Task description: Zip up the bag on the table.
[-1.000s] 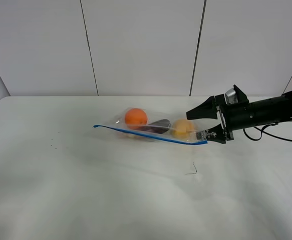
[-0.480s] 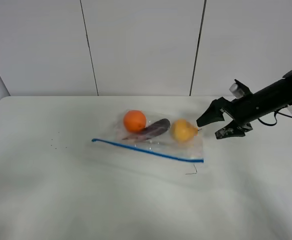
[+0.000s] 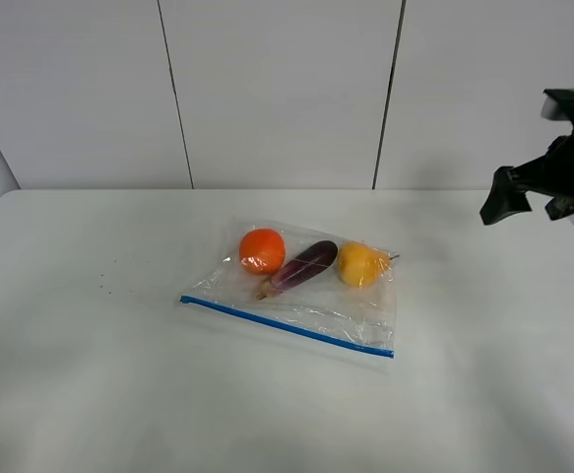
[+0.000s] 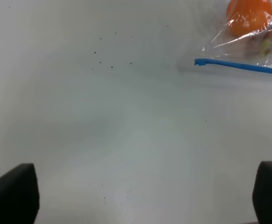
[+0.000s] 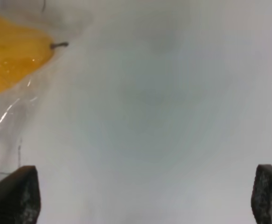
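Observation:
The clear bag (image 3: pixel 306 301) lies flat on the white table (image 3: pixel 119 384). Its blue zipper strip (image 3: pixel 287 325) runs along the near edge. An orange (image 3: pixel 262 249), a purple eggplant (image 3: pixel 301 266) and a yellow fruit (image 3: pixel 358 264) show through it. My right gripper (image 3: pixel 531 200) is open and empty, raised above the table's far right, well clear of the bag. Its wrist view shows the yellow fruit (image 5: pixel 12 51) and the bag's plastic (image 5: pixel 14 121) ahead of the open gripper (image 5: pixel 140 196). My left gripper (image 4: pixel 140 196) is open and empty, clear of the bag's left corner (image 4: pixel 238 66). The left arm is out of the high view.
A grey panelled wall (image 3: pixel 277 89) stands behind the table. Small dark specks (image 4: pixel 112 65) lie on the tabletop left of the bag.
My right gripper let go of the bag's right end, rose and drew back to the right. The bag dropped flat, with its zipper strip now nearer the front.

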Robot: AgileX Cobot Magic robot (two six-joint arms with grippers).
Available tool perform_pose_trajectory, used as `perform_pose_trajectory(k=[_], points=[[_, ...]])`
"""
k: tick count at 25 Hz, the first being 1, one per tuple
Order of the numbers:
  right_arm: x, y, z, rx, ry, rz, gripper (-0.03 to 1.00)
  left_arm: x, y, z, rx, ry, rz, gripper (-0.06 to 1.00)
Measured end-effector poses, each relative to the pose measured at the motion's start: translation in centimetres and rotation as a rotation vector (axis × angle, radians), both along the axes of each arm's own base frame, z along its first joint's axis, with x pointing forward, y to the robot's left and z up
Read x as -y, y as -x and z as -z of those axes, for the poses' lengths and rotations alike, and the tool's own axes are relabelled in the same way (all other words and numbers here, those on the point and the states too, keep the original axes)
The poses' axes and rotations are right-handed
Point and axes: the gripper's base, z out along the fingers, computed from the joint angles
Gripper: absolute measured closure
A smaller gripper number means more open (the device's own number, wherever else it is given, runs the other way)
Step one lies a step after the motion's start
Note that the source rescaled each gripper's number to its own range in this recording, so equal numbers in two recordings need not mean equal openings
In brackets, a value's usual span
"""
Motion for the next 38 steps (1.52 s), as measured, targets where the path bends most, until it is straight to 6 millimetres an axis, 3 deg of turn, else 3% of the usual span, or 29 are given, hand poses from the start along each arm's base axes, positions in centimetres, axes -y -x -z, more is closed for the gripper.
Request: perform_pose_trajectory(k=[5,7,10,16,20,29,38], points=[[-0.3,3.8,-4.4,0.117,0.024,-0.009,-0.03,0.0,0.0,0.0,0.000,0.000,0.000,-0.05],[-0.5,6.2,-5.6,0.170,0.043,-0.018,-0.03,0.0,0.0,0.0,0.000,0.000,0.000,-0.05],[-0.7,9.7,-5.6,0.251,0.066,-0.019,-0.03,0.0,0.0,0.0,0.000,0.000,0.000,-0.05],[-1.7,15.9,-2.0,0.265,0.043,-0.033,-0.03,0.0,0.0,0.0,0.000,0.000,0.000,-0.05],[-2.8,19.8,-0.8,0.246,0.022,-0.090,-0.03,0.0,0.0,0.0,0.000,0.000,0.000,-0.05],[-2.3,27.5,-2.7,0.512,0.068,0.021,-0.03,0.0,0.0,0.0,0.000,0.000,0.000,-0.05],[-2.0,32.6,-3.2,0.762,0.073,0.089,-0.03,0.0,0.0,0.0,0.000,0.000,0.000,-0.05]])
